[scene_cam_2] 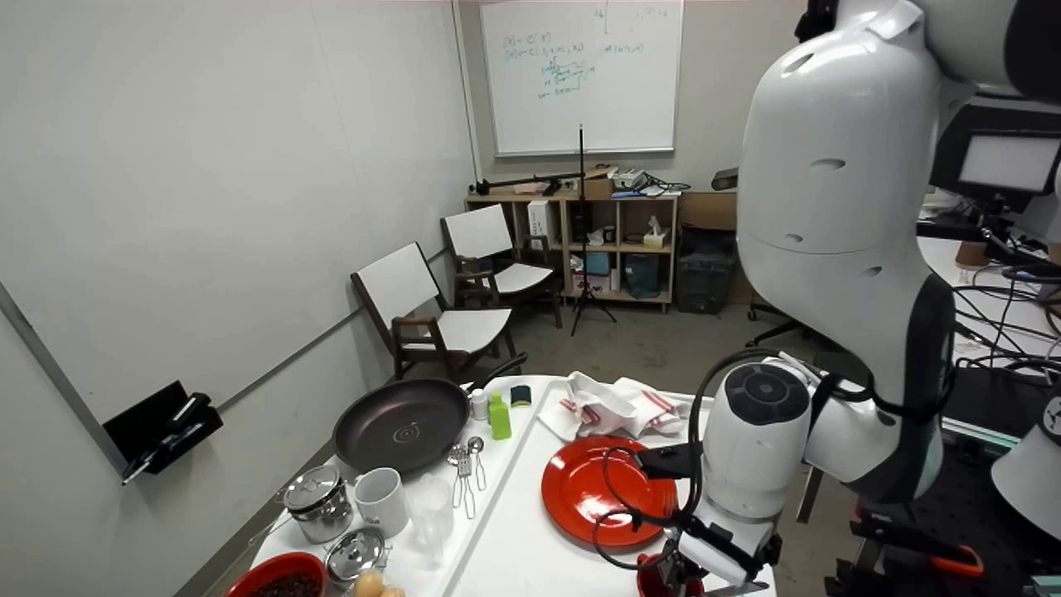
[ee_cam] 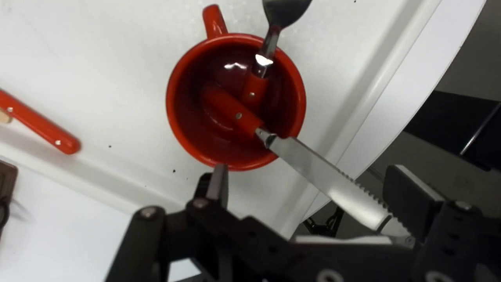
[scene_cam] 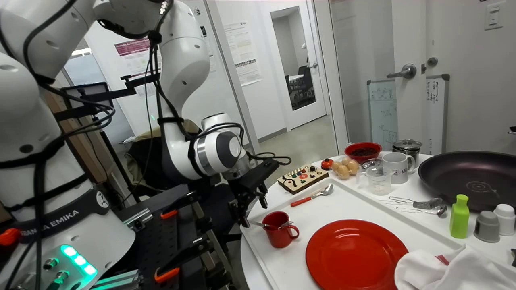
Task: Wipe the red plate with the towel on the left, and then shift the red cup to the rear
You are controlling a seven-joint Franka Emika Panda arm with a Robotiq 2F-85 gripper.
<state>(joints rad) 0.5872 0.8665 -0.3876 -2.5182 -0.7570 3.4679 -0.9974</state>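
Observation:
The red cup stands upright near the tray's edge, holding a serrated knife and another red-handled metal utensil. My gripper is open just beside the cup, at its rim on the side away from the handle. The knife's blade leans out between the spread fingers, close to one pad; whether they touch I cannot tell. On the tray lies the glossy red plate, with nothing on its visible face. Beyond the plate, the white towel with red stripes lies crumpled, partly cut off in an exterior view.
A white tray bears the plate, cup and a red-handled spoon. Alongside its raised edge are a large pan, a green bottle, a white mug, a red bowl and a wooden board.

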